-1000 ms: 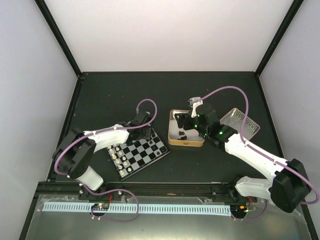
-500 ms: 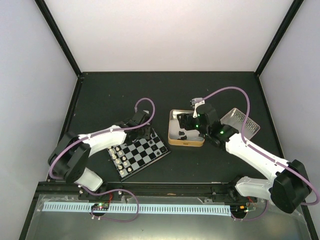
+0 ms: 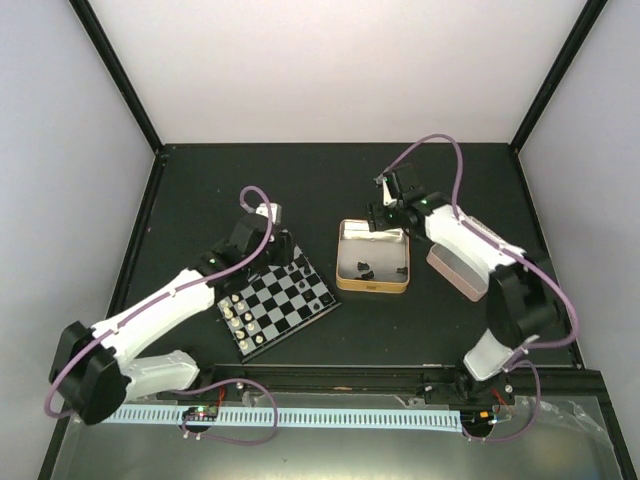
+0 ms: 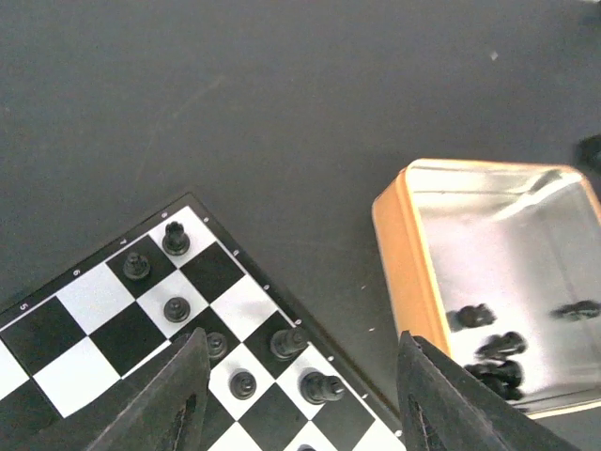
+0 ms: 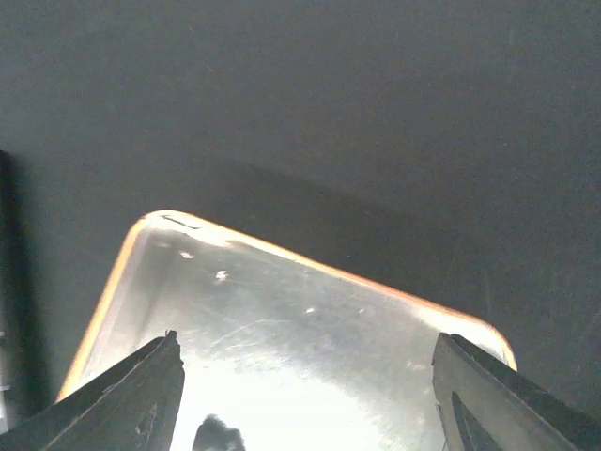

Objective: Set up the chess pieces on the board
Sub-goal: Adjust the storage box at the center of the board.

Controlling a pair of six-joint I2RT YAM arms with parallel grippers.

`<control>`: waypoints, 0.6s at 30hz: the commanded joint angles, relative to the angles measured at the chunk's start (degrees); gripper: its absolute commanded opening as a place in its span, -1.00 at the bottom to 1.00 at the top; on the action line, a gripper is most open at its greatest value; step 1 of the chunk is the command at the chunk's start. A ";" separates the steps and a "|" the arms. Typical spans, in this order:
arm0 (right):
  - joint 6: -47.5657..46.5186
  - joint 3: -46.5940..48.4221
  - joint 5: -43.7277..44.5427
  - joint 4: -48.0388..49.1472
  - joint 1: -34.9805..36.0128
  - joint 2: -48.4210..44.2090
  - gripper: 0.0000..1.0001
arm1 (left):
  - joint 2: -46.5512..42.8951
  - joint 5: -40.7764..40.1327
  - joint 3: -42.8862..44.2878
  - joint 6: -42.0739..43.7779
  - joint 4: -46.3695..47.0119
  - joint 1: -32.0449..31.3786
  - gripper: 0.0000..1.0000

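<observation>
The board (image 3: 283,303) lies left of centre, and its far corner shows in the left wrist view (image 4: 94,329). Several black chess pieces (image 4: 288,342) stand along its right edge (image 3: 316,291). More black pieces (image 4: 498,352) lie in the gold-rimmed tin (image 3: 345,262); one shows in the right wrist view (image 5: 216,437). My left gripper (image 3: 277,250) (image 4: 300,413) is open and empty above the board's far corner. My right gripper (image 3: 386,220) (image 5: 305,413) is open and empty over the tin's far edge (image 5: 310,263).
Cream-white pieces (image 3: 236,312) stand along the board's left edge. The tin's rim (image 4: 399,254) is close to the right of the board. A pinkish lid (image 3: 455,270) lies right of the tin. Black frame posts rise at the table's far corners.
My left gripper has drawn back up and left off the board's far edge. My right arm has swung from over the tin's middle to its far edge, covering the lid's far part.
</observation>
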 commanded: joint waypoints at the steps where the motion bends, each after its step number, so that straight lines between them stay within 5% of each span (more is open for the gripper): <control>1: -10.54 8.10 -0.16 -8.44 -1.32 9.31 0.47 | -5.23 1.93 0.36 1.62 0.26 0.62 0.16; 11: -20.47 20.97 -0.68 -16.08 -1.32 23.70 0.54 | -12.13 4.27 -1.18 4.67 -0.79 1.49 0.30; 18: -24.17 25.96 -2.73 -20.04 -1.34 28.76 0.40 | -13.93 3.89 -1.25 5.41 -2.30 1.79 0.31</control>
